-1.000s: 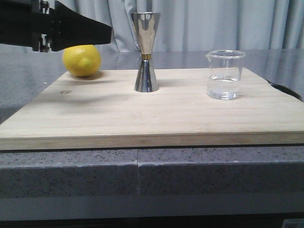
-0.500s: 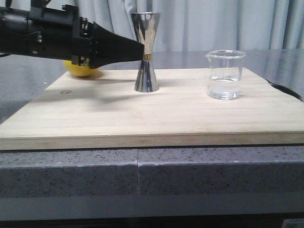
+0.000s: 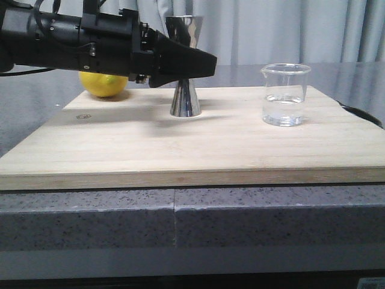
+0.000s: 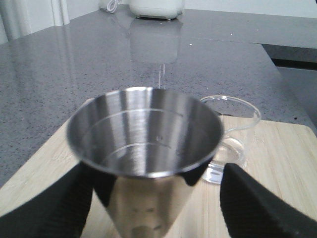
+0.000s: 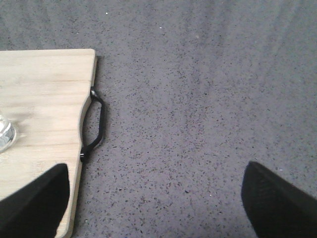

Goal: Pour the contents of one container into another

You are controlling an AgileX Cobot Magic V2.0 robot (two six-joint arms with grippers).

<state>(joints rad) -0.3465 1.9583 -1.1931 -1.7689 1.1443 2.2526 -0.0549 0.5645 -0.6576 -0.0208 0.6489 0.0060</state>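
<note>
Board (image 3: 198, 144), left gripper (image 4: 156, 198) astride jigger (image 4: 143, 148) (untouched)

left gripper (image 3: 207, 63) across jigger (image 3: 185, 99) waist, frame centre | beaker (image 3: 284, 94) right, on board (image 3: 192, 141) | lemon (image 3: 103, 84) upper left

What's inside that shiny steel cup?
The jigger's upper cup looks empty, with bare steel walls and engraved lines. Its very bottom and the lower cone's inside aren't visible.

Yellow lemon (image 3: 103, 83), shiny steel jigger (image 3: 184, 99), clear beaker (image 3: 284, 94), pale wooden board (image 3: 198, 141), speckled grey counter (image 5: 198, 99)
</note>
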